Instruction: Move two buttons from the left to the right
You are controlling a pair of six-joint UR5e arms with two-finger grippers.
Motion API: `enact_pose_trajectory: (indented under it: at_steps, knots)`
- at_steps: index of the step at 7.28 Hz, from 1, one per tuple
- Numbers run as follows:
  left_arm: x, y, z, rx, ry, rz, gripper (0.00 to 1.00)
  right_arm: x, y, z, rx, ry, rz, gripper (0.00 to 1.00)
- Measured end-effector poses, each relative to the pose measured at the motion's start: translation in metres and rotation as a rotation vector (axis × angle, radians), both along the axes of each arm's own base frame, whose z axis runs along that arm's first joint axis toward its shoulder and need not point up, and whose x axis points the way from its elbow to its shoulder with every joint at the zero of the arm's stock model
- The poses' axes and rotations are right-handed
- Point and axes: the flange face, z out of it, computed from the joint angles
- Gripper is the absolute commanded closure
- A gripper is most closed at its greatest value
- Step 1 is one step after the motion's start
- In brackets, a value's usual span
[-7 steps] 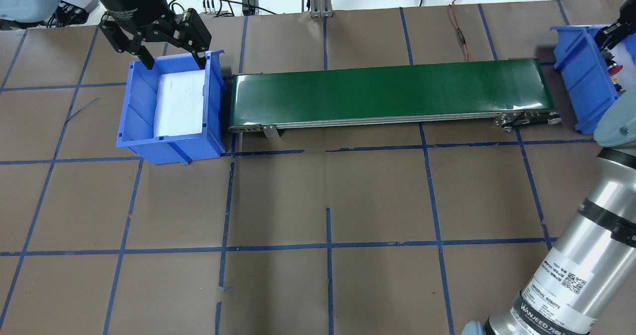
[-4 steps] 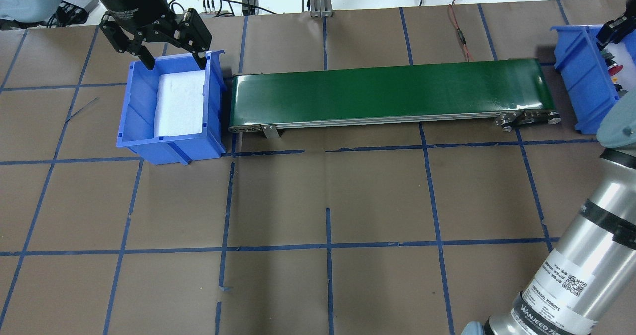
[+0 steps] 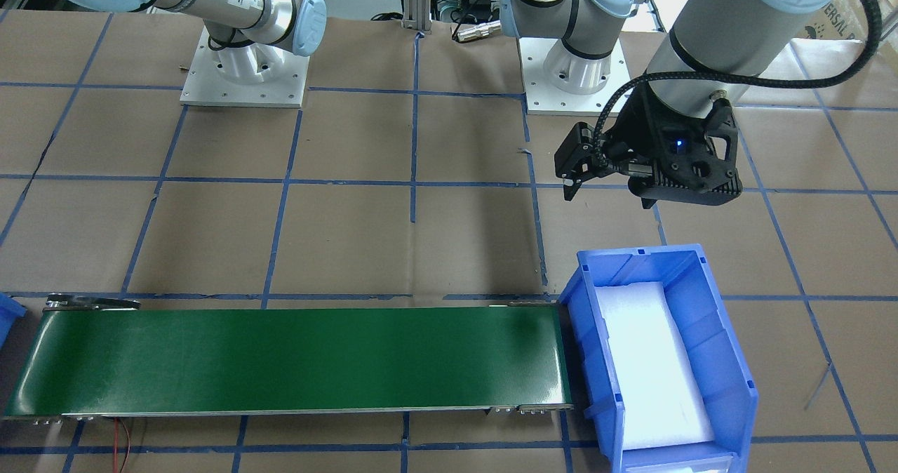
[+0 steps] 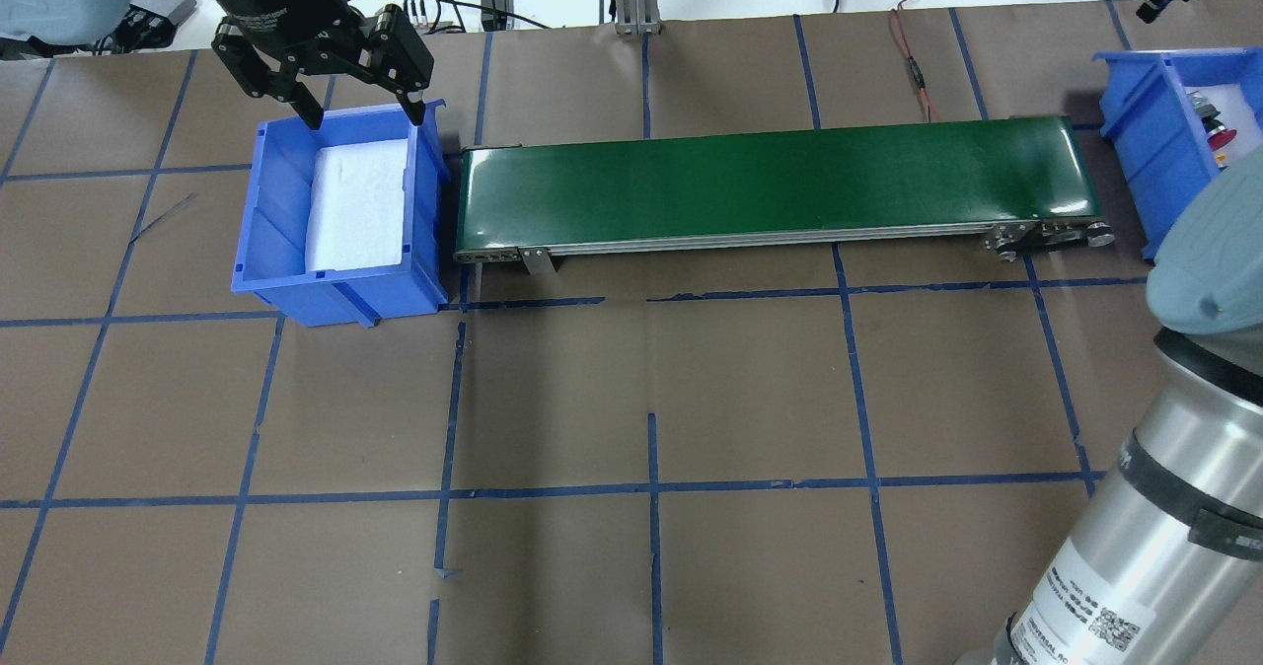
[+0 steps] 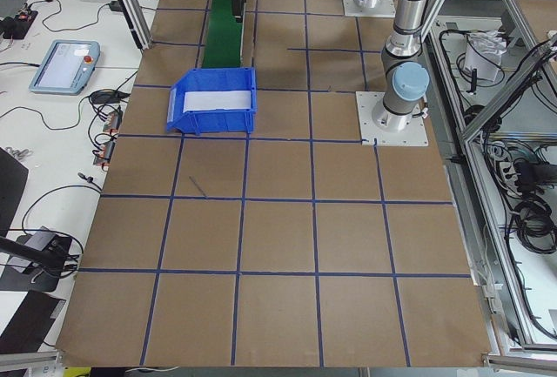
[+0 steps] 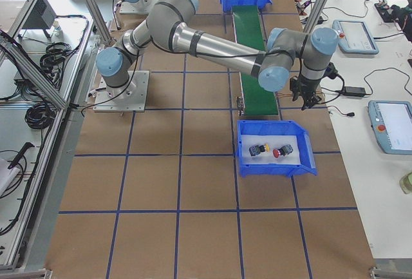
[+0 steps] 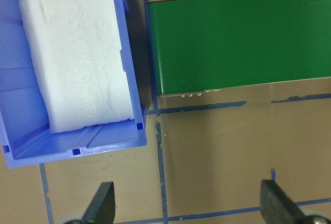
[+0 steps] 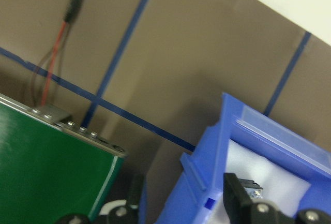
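Observation:
The yellow-capped button (image 6: 259, 149) and the red-capped button (image 6: 280, 153) lie side by side on white foam in the right blue bin (image 6: 277, 167). The red cap also shows in the overhead view (image 4: 1224, 135). My right gripper (image 6: 308, 96) hangs above and beyond that bin, next to the conveyor's end. In the right wrist view its fingers (image 8: 236, 195) stand apart with nothing between them. My left gripper (image 4: 362, 112) is open and empty over the far rim of the left blue bin (image 4: 271, 201), which holds only white foam.
A green conveyor belt (image 4: 780, 182) runs between the two bins. A red and black cable (image 4: 913, 63) lies behind its right end. The brown table cover is marked with a blue tape grid. My right arm's large forearm (image 4: 1154, 507) fills the lower right of the overhead view.
My right gripper has lifted up and away from the right bin, uncovering the buttons. My left gripper has shifted slightly toward the conveyor.

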Motion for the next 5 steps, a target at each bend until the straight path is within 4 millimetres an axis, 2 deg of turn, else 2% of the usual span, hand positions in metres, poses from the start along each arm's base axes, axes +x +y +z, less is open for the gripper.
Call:
enact_pose_trajectory:
  at_steps: [2, 3, 4, 5]
  knots:
    - [0.000, 0.000, 0.000, -0.001, 0.000, -0.003, 0.00, 0.129, 0.003, 0.037, -0.020, -0.023, -0.065, 0.22]
    - [0.000, 0.000, 0.000, 0.000, 0.000, -0.003, 0.00, 0.194, 0.015, 0.050, -0.018, -0.041, -0.109, 0.17]
    - [0.000, 0.000, -0.001, 0.000, 0.000, -0.004, 0.00, 0.248, 0.036, 0.061, -0.003, -0.060, -0.168, 0.17]
    - [0.000, 0.000, -0.001, 0.001, 0.000, -0.005, 0.00, 0.283, 0.066, 0.072, 0.013, -0.076, -0.228, 0.00]
